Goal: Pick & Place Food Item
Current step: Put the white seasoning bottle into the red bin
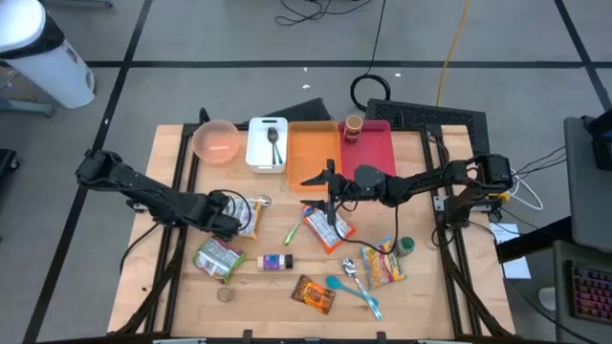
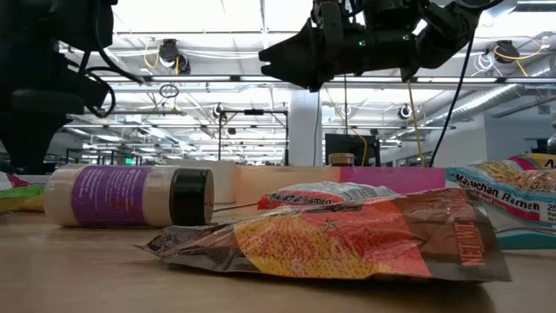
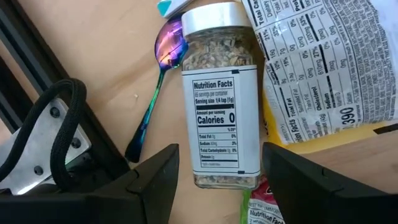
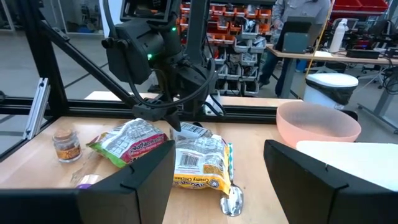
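A clear spice jar (image 3: 217,106) with a silver cap and a white nutrition label lies on its side on the wooden table (image 1: 172,287), between an iridescent spoon (image 3: 163,68) and a ramen packet (image 3: 323,68). My left gripper (image 3: 221,152) points steeply down over the jar's bottom end. It is open, one finger on each side of the jar, with a thin gap on both sides. In the high view it is left of centre (image 1: 237,215). My right gripper (image 1: 314,180) hangs open and level above the table's middle with nothing between its fingers.
A pink bowl (image 1: 216,140), a white container (image 1: 267,143), an orange tray (image 1: 311,148) and a red tray (image 1: 375,143) line the far edge. A green packet (image 1: 218,256), a purple jar (image 1: 276,262), snack packets (image 1: 314,293) and a teal spoon (image 1: 349,287) lie nearer.
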Controlling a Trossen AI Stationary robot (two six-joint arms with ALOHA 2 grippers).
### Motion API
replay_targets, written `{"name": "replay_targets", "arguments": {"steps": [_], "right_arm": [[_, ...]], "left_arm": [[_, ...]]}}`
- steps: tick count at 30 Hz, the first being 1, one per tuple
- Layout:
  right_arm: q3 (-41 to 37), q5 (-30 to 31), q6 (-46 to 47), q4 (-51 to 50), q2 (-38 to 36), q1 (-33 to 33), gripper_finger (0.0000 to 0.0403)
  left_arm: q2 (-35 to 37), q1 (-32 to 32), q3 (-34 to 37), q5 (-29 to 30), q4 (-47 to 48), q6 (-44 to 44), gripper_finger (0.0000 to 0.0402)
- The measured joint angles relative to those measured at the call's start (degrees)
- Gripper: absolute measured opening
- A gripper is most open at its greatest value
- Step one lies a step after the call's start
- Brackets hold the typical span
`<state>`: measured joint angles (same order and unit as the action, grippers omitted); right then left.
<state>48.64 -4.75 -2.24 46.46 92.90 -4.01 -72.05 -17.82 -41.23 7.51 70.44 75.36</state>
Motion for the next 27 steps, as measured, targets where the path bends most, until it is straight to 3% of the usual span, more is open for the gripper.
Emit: {"name": "replay_targets", "arguments": {"steps": [9, 27], "right_arm": [[0.0, 0.0, 0.0, 0.0, 0.0, 0.0, 0.0238], [0.0, 0.0, 0.1, 0.0, 0.0, 0.1, 0.0238]], "left_arm": [[-0.1, 0.0, 0.2, 0.5, -0.8, 0.9, 0.0239], [-7.5, 0.1, 0.3, -1.3, -1.0, -1.1, 0.0239]]}}
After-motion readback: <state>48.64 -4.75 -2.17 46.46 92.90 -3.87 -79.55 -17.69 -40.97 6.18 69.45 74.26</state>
